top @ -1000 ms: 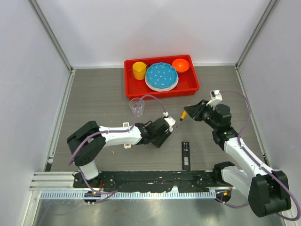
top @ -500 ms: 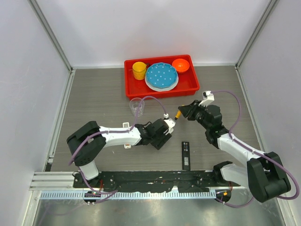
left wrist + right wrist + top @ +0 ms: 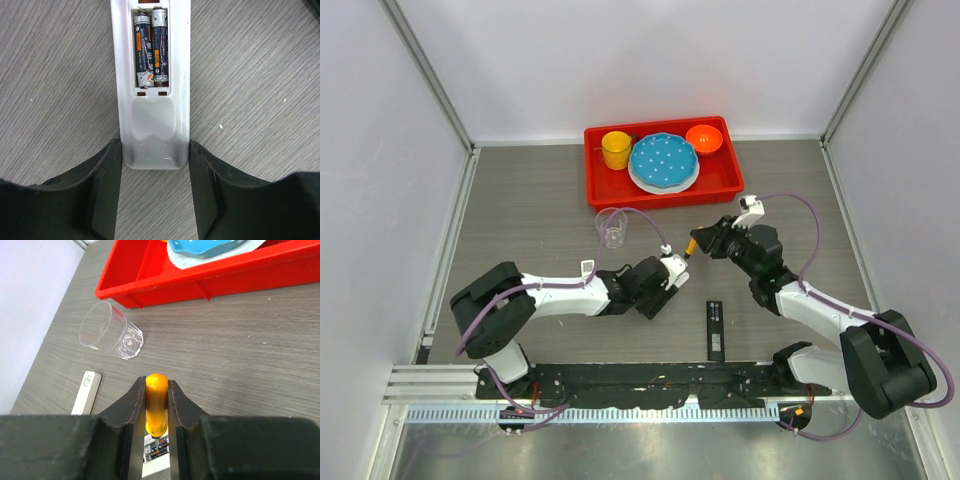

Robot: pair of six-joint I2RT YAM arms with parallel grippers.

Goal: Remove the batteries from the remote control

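A white remote control (image 3: 155, 125) is seen lying back-up on the grey wood-grain table (image 3: 520, 210), between the 2 arms. Its battery compartment is uncovered. The batteries (image 3: 160, 47), 2 dark cells with orange bands, are seated side by side in the compartment, and the left one's label has a silver band at its near end.

The near end of the remote control is flanked by the left gripper (image 3: 155, 150). Its black fingers (image 3: 107, 185) are pressed against both long edges of the casing, so the remote control is held between them.

An orange-handled screwdriver (image 3: 156, 410) is clamped in the right gripper (image 3: 156, 384), with both jaws tight on the handle. In the right wrist view, the metal tip is pointed down at the battery compartment. Whether the tip is touching a battery cannot be told.

A clear plastic cup (image 3: 611, 227) is seen on the table beyond the left gripper, near the front edge of a red tray (image 3: 610, 195). In the tray, a yellow cup (image 3: 616, 150), a blue dotted plate (image 3: 663, 160) on a white one and an orange bowl (image 3: 704, 138) are set in a row. A slim black oblong object (image 3: 715, 328) is laid flat on the table nearer the arm bases, apart from both grippers.
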